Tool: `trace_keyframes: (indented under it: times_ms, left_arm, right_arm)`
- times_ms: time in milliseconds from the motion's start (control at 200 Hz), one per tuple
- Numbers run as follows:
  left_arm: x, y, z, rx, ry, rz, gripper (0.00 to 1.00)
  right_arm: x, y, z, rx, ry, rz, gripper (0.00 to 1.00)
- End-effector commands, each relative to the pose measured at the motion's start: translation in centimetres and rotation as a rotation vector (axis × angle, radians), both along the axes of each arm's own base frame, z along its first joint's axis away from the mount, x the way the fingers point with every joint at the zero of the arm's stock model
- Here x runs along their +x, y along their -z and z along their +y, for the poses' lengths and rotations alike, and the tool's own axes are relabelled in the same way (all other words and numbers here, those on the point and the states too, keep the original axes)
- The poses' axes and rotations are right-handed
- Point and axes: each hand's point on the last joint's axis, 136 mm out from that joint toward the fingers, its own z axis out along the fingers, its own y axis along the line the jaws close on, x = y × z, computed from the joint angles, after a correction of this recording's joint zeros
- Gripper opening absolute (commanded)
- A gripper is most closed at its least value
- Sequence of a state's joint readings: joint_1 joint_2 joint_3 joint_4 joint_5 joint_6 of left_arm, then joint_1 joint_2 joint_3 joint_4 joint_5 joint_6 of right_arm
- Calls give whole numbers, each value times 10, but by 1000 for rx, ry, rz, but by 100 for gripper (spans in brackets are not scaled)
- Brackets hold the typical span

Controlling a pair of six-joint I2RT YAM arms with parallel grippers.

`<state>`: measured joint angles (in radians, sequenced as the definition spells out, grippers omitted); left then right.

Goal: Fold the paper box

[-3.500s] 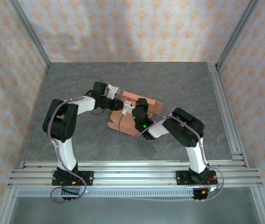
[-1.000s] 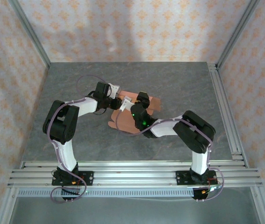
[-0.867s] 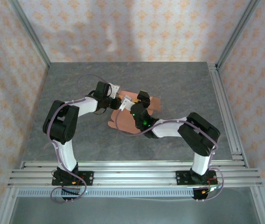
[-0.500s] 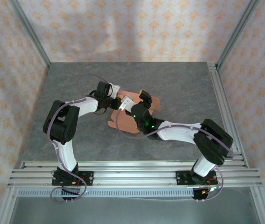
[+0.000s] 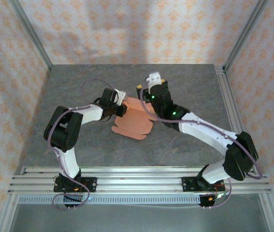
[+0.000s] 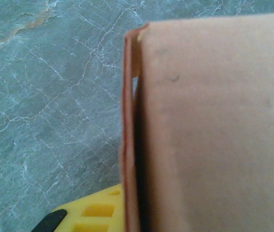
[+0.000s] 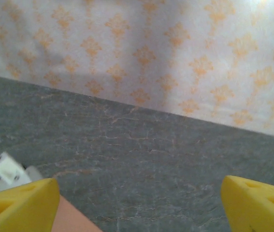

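Left gripper (image 5: 121, 105) is seen at the 10 o'clock edge of the paper box (image 5: 133, 123), and it appears to be clamped on a doubled-over strip of card. In the left wrist view that strip stands on edge, two layers with a thin slit between them, and one yellow finger pad (image 6: 91, 215) is pressed against its lower end; the other finger is hidden behind the card, so the grasp is judged, not seen outright. The right gripper (image 5: 147, 83) is raised above the box's 1 o'clock corner and aimed at the patterned wall (image 7: 141, 48). Its yellow pads (image 7: 21, 203) are spread wide with nothing between them.

The box is placed near the middle of the grey table (image 5: 190, 82). Most of it is flat, with rounded flaps spread towards 6 o'clock.

The fold is judged to be at an early step: one side wall is pinned by the left arm, and the other panels are not yet raised. For the next move, the open right gripper would need to be brought down to the far panel at 12 to 1 o'clock, and the panel lifted along its crease while the left hold is kept firm, lest the thin card slide or buckle.
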<state>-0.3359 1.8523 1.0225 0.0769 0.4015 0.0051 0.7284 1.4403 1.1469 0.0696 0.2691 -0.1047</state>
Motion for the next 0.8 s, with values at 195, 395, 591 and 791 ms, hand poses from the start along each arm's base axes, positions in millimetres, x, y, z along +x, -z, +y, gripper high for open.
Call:
trace_keyframes:
  times_ms: [195, 395, 591, 791]
  left_arm:
    - [-3, -9, -5, 52, 18, -92, 15]
    - [-8, -8, -11, 30, 58, -96, 17]
    - [-10, -4, -15, 27, 72, -93, 19]
    - [-7, 0, -17, 24, 76, -79, 19]
  right_arm:
    - [6, 65, 24, 334, -226, 543, 82]
    - [11, 93, 33, 392, -350, 630, 77]
    - [14, 118, 48, 373, -445, 691, 72]
    - [27, 139, 63, 395, -476, 769, 70]
